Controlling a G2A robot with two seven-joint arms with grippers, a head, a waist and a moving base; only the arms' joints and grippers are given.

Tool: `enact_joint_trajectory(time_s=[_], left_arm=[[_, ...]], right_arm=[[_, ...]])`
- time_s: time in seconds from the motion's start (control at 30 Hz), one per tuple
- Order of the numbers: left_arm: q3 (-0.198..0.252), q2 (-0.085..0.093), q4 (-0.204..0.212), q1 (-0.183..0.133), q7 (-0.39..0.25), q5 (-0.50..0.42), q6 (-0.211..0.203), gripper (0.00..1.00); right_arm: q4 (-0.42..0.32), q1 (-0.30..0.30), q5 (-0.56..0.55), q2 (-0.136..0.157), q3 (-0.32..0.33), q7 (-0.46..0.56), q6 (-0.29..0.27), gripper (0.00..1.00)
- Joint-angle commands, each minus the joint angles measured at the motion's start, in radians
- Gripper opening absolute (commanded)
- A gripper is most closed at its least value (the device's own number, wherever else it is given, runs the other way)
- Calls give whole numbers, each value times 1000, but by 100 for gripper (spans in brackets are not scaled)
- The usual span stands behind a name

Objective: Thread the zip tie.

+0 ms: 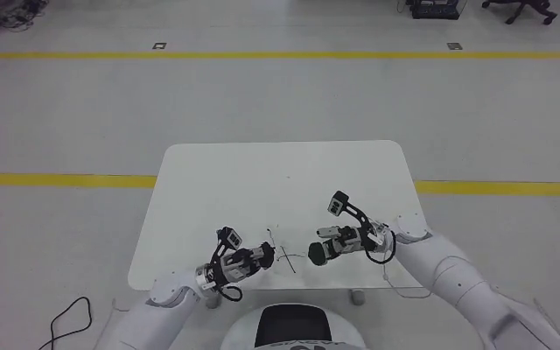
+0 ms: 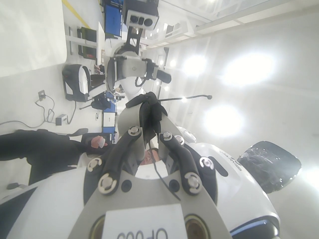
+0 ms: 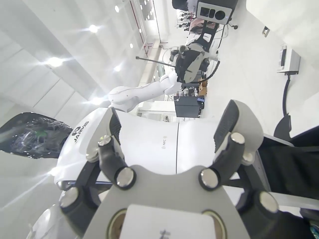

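The left pincer (image 2: 149, 110) is clamped on the zip tie (image 2: 184, 97), its two fingers drawn together over a middle part of the black strap. One end of the strap sticks out sideways from the grip, free in the air. In the top view it hangs above the near part of the white surface (image 1: 262, 175), between the two arms. The far end carries a small thickening, probably the locking head, though it is too small to be sure.

The right pincer (image 3: 172, 123) faces the left one from close by with its fingers wide apart and nothing between them. It is not touching the strap.

By my judgement the tie is very light and thin. It should be stiff enough to hold a line yet springy, so its free end may wobble or flick aside at the first touch. The plastic is likely smooth and slippery, so a flat, firm pinch across the strap's width should hold better than a grip on its edges. The sensible place for the right pincer to take hold is close to the free end — little unsupported length would be left there to bend while tip and head are brought together.
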Motion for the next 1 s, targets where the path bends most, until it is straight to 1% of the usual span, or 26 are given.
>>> enact_joint_trajectory(time_s=[0.0, 0.27, 0.3, 0.33, 0.4, 0.5, 0.6, 0.67, 0.7, 0.73, 0.77, 0.97], left_arm=[[1, 0, 0, 0, -2, 0, 0, 0], [3, 0, -2, 0, 1, -1, 3, 0], [18, -4, -11, -3, 14, -13, 2, 0], [27, -9, -14, -6, 22, -32, 0, 0], [45, -23, -15, -15, 20, -85, 0, 0], [57, -47, 4, -31, 17, -120, 0, 0], [62, -79, 27, -47, 13, -145, 0, 0], [61, -103, 44, -55, -8, -146, 0, 0], [57, -114, 50, -55, -13, -154, 0, 0], [54, -128, 59, -57, -24, -137, 0, 0], [50, -135, 63, -59, -29, -124, 0, 0], [50, -135, 63, -59, -29, -124, 0, 0]], right_arm=[[-1, 0, 0, 1, 0, 0, 0, 100], [-3, -2, 2, 1, 2, -9, 0, 100], [-17, -11, 7, -2, 12, -48, 0, 100], [-24, -19, 7, -4, 15, -53, 0, 100], [-25, -37, 50, -14, 34, -48, 0, 100], [-3, -50, 82, -31, 52, -28, 0, 100], [31, -55, 97, -54, 64, -12, 0, 100], [58, -54, 106, -72, 69, 0, 0, 100], [59, -55, 112, -79, 67, 0, 0, 100], [59, -55, 112, -79, 67, 0, 0, 100], [59, -55, 112, -79, 67, 0, 0, 100], [59, -55, 112, -79, 67, 0, 0, 100]])
